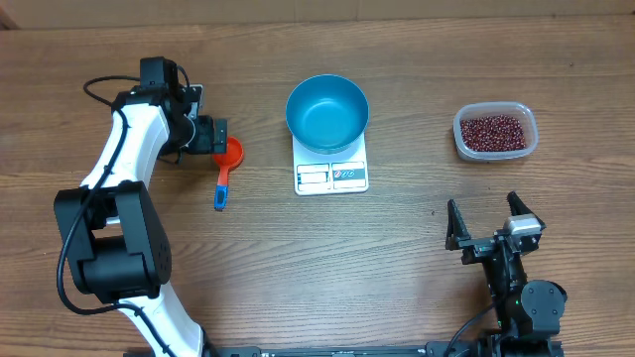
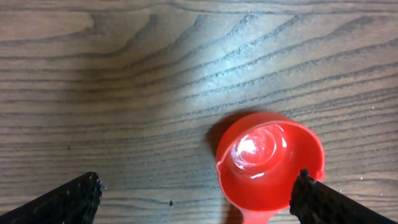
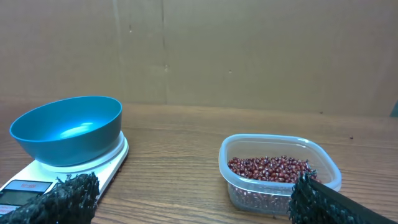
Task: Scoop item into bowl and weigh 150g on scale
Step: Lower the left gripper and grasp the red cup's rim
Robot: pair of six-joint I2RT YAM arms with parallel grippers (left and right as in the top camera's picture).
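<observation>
Progress on this one looks like basically zero, going by what can be seen. No beans [image 1: 495, 131] have been moved: they're all heaped in the clear tub [image 1: 533, 147] at the upper right of the overhead frame, and the blue bowl [image 1: 327, 117] is shown bare inside. The bowl is already parked on the white scale [image 1: 331, 177] at top centre, so that bit of setup can be counted as done. The display can't be read from any view.

The scoop [image 1: 233, 153], red cup with a blue handle, is lying flat on the bench [image 1: 397, 278] left of the scale, cup facing up and nothing in it. The left hand [image 2: 198, 186] is spread wide right over the cup end, with nothing gripped. In the left wrist view one fingertip is seen just at the cup's rim, though whether it's touching can't be told. The right hand [image 1: 486, 220] is released too, empty, down at the lower right, well apart from the tub.

What's left is pretty much everything: the scoop has to be picked up, carried across to the tub, loaded, and tipped into the bowl, likely several rounds, until the target weight is reached. Grabbing the scoop is judged to be the step in hand.
</observation>
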